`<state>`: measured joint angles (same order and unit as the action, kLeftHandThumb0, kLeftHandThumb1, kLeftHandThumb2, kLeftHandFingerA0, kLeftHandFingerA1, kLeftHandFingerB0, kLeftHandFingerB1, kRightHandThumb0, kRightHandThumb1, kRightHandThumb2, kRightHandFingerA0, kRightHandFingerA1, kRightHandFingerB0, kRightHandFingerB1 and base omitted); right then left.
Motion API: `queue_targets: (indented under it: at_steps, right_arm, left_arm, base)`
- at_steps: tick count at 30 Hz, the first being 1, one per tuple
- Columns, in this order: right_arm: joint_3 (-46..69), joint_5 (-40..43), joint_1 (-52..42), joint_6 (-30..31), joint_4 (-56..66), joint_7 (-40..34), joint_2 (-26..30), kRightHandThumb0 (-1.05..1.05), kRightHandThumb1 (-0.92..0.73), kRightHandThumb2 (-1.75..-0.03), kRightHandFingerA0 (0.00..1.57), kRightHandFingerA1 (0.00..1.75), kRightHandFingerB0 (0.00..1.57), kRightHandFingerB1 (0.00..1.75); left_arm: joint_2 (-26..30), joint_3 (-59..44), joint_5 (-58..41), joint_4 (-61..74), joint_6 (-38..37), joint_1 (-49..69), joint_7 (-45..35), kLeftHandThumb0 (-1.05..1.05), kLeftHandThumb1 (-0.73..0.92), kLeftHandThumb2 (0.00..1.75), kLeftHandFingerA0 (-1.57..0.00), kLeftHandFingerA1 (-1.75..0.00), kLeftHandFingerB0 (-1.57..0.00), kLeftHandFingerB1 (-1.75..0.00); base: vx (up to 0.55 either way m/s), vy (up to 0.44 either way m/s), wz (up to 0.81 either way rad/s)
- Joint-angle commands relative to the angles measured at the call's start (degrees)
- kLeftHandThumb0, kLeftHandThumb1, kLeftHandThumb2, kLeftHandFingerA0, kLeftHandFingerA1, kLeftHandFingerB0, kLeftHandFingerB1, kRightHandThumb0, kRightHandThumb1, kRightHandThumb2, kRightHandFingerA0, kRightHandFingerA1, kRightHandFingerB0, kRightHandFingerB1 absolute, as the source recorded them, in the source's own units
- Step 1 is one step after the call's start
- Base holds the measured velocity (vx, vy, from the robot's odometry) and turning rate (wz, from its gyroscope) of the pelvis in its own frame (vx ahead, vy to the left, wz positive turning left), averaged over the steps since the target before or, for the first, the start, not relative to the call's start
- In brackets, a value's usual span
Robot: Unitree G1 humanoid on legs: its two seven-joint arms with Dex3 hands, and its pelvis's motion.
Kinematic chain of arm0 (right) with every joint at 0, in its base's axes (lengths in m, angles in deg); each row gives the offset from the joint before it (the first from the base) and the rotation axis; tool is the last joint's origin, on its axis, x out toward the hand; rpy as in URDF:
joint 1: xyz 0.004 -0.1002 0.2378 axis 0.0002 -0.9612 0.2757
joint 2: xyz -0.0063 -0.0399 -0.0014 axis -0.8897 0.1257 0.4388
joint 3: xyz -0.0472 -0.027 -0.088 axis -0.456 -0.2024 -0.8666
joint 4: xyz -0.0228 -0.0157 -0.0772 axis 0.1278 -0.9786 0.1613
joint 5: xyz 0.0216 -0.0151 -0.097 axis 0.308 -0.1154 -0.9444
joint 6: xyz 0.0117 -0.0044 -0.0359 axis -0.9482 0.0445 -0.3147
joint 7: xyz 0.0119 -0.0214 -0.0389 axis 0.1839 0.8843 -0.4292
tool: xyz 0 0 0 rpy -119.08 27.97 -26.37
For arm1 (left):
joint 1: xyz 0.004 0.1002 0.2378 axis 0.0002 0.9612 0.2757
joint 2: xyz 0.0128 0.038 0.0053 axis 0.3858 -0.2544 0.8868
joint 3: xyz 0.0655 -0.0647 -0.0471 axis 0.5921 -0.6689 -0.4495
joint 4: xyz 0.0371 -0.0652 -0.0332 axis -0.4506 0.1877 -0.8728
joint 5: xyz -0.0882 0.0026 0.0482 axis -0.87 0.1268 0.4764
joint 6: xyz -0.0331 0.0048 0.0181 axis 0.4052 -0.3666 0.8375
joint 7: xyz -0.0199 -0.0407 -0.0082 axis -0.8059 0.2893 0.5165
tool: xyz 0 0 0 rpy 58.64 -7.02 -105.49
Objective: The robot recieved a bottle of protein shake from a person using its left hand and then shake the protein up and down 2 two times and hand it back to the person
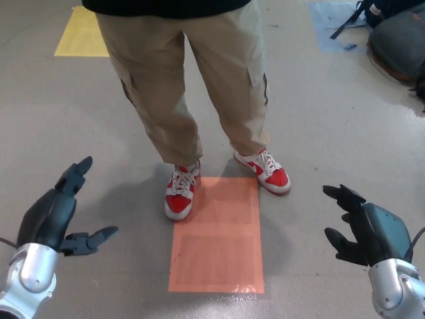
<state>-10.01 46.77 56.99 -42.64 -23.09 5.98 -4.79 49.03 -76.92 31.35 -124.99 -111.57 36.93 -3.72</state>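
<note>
Grey floor with an orange patch [217,234] lies before the person [192,86], no bottle shows anywhere, and both the left hand [56,216] and right hand [365,229] hang empty, fingers spread, apparently awaiting the handover.

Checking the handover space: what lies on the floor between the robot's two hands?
In the head view, an orange floor patch lies between left hand and right hand.
</note>
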Motion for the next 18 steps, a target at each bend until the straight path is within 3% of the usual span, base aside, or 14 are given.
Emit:
queue_targets:
  at_steps: [1,2,3,9,14,16,18]
  right_arm:
    - [0.7,0.6,0.5,-0.7,0.5,-1.0,0.5,-0.23,-0.74,-0.62,0.63,0.39,0.32,0.32]
    - [0.8,0.8,0.6,-0.7,0.6,-0.7,0.6,-0.23,-0.74,-0.62,0.63,0.39,0.32,0.32]
    - [0.9,0.7,0.7,-0.9,0.6,-0.7,0.6,-0.22,-0.74,-0.62,0.63,0.39,0.32,0.32]
    - [0.6,0.2,0.9,-0.9,0.5,-1.3,0.7,-0.23,-0.74,-0.62,0.62,0.39,0.32,0.32]
    - [0.1,-0.2,-0.3,-0.8,0.6,-1.6,0.2,-0.23,-0.74,-0.62,0.63,0.39,0.32,0.32]
    - [-0.3,-0.6,-0.9,-0.8,0.5,-1.9,0.3,-0.23,-0.74,-0.63,0.63,0.4,0.33,0.33]
    - [-0.3,-0.4,-1.1,-0.9,0.5,-1.7,0.2,-0.23,-0.74,-0.62,0.63,0.4,0.33,0.32]
  left_arm:
    - [-0.5,-2.1,-2.3,0.7,-0.3,-0.4,1.3,-0.4,0.43,0.68,-0.05,-0.24,0.0,-0.09]
    - [-0.5,-2.0,-1.9,0.8,-0.8,-0.2,2.3,-0.4,0.43,0.68,-0.05,-0.24,0.0,-0.09]
    - [-0.5,-1.8,-1.4,0.8,-1.0,-0.3,3.0,-0.43,0.49,0.55,-0.09,-0.25,0.0,-0.14]
    - [1.9,4.4,4.9,0.6,-2.8,-0.2,5.2,-0.35,0.55,0.56,-0.19,-0.3,0.0,-0.14]
    - [4.6,12.1,10.3,0.7,-0.5,-0.2,5.5,-0.5,0.7,0.61,-0.15,-0.28,0.0,-0.06]
    - [4.6,13.4,10.4,0.7,0.6,0.3,6.1,-0.5,0.65,0.66,-0.14,-0.29,0.0,-0.02]
    - [4.8,14.4,10.8,0.9,0.5,0.7,7.8,-0.52,0.7,0.61,-0.15,-0.28,0.0,-0.09]
  base:
    - [0.0,0.0,0.0]
    - [0.0,0.0,0.0]
    - [0.0,0.0,0.0]
    - [0.0,0.0,0.0]
    - [0.0,0.0,0.0]
    - [0.0,0.0,0.0]
    - [0.0,0.0,0.0]
